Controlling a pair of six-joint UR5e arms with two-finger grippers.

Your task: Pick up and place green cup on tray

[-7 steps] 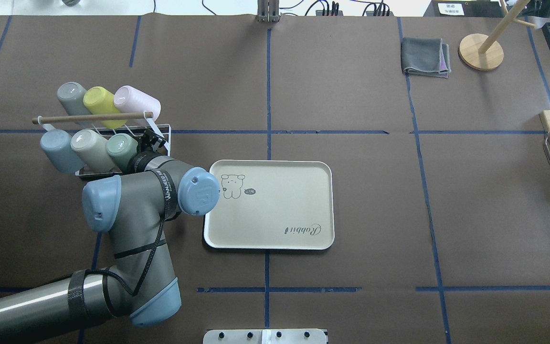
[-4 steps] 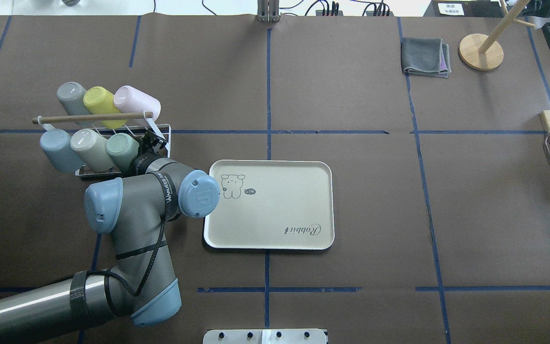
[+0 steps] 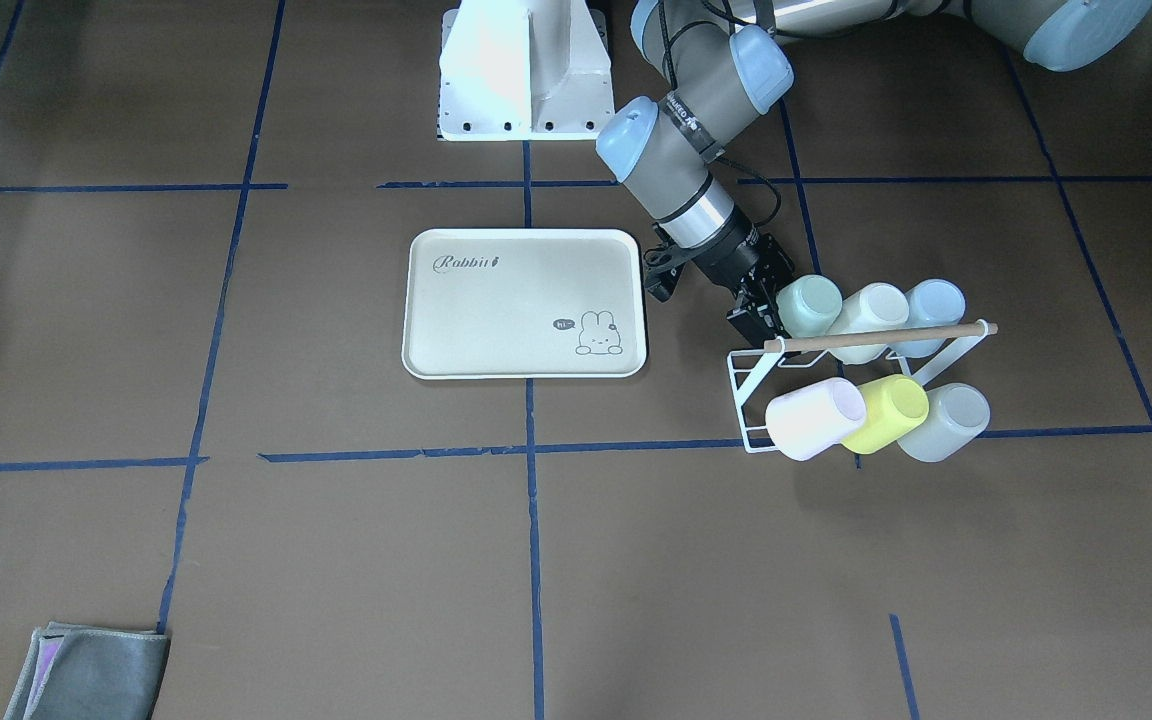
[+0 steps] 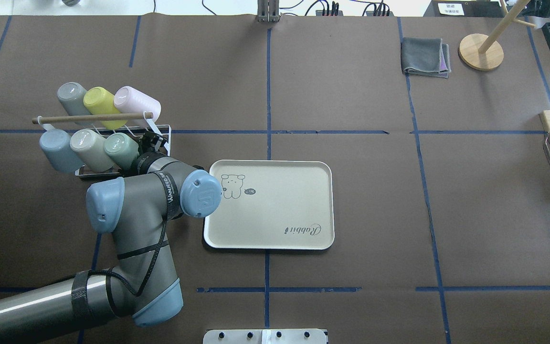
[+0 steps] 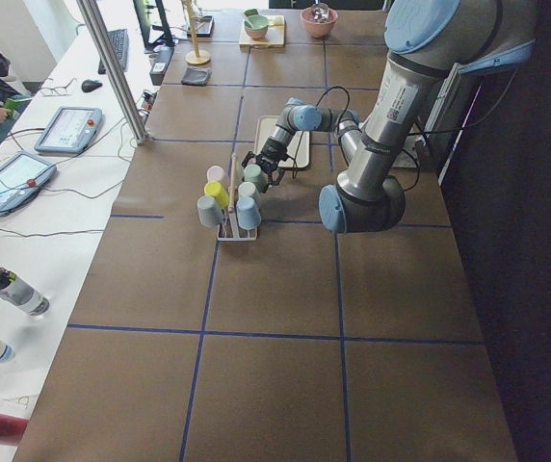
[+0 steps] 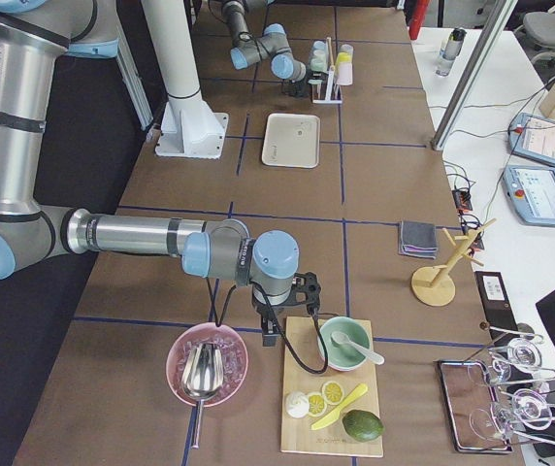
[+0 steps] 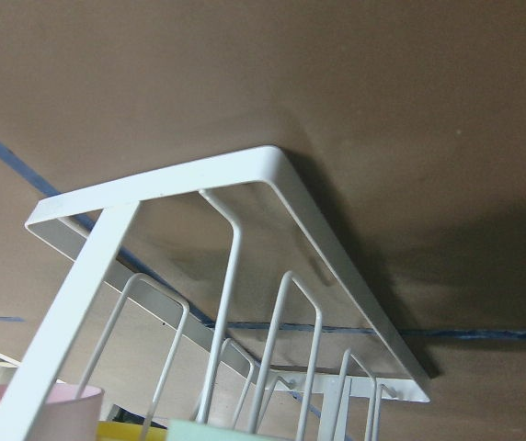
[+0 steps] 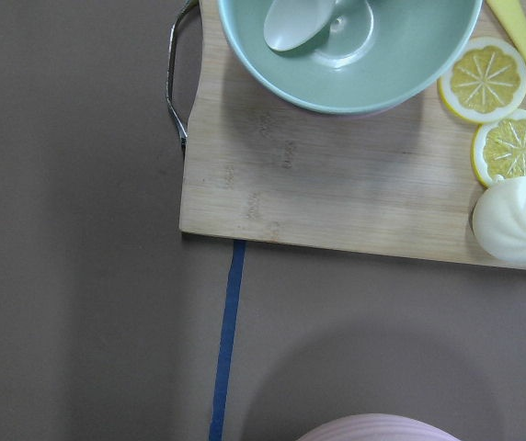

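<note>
The green cup [image 4: 121, 149] [image 3: 808, 304] hangs tilted on the white wire rack [image 4: 164, 129] [image 3: 739, 378], in the row nearer the robot, at the end closest to the tray. My left gripper [image 3: 758, 303] is pressed up against that cup's side and appears open, its fingers at the cup's rim. In the left wrist view the rack's wires [image 7: 235, 276] and slivers of pink, yellow and mint cups show. The cream tray [image 4: 299, 191] [image 3: 496, 320] lies flat beside the rack with nothing on it. My right gripper [image 6: 292, 311] hovers far off over a cutting board; it is open.
Blue [image 4: 56, 150], beige [image 4: 86, 148], grey [image 4: 70, 94], lime [image 4: 99, 100] and pink [image 4: 134, 101] cups fill the rack under a wooden handle bar [image 4: 89, 117]. A folded grey cloth [image 4: 425, 56] and wooden stand [image 4: 481, 51] sit far right. A cutting board [image 8: 337, 184] carries a bowl and lemon slices.
The left arm has edged slightly forward toward the rack, and the cups in the near row have shifted a little away from it.
</note>
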